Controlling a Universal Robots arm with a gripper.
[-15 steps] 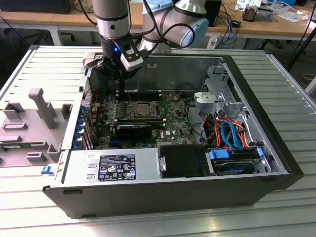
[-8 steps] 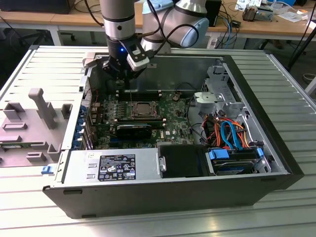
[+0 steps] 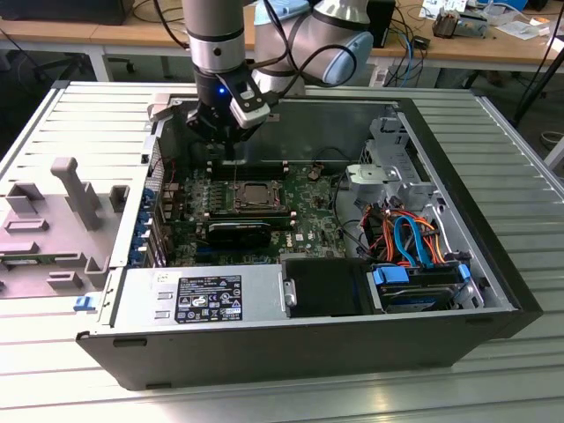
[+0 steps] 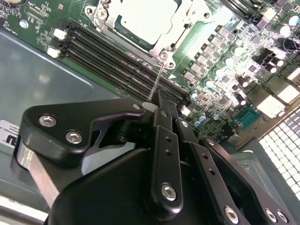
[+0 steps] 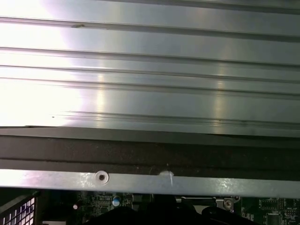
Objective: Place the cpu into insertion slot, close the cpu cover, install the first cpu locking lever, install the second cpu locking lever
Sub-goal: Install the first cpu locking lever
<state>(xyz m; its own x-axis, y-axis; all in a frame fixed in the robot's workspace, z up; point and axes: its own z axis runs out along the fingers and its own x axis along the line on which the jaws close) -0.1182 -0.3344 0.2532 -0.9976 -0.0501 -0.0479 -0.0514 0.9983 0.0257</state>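
Observation:
In the exterior view my gripper [image 3: 227, 152] hangs inside the open computer case, just behind the insertion slot [image 3: 256, 196] on the green board. The second wrist view shows the cpu [image 4: 145, 18], bright silver, lying in the slot with the cpu cover [image 4: 177, 33] flat around it. A thin wire locking lever [image 4: 157, 80] rises from the slot's corner toward my gripper [image 4: 166, 101]. The black fingers [image 4: 164, 140] are pressed together, and the lever's free end lies right beside their tips. Whether they touch it is unclear.
Long black memory slots [image 4: 117, 61] run between the slot and my gripper. A black block [image 3: 240, 233] sits in front of the slot, with the power supply [image 3: 203, 295] and coloured drive cables [image 3: 410, 233] nearer the front. The case wall [image 5: 150, 154] is close by. A grey fixture [image 3: 75, 189] stands outside the case at the exterior view's left.

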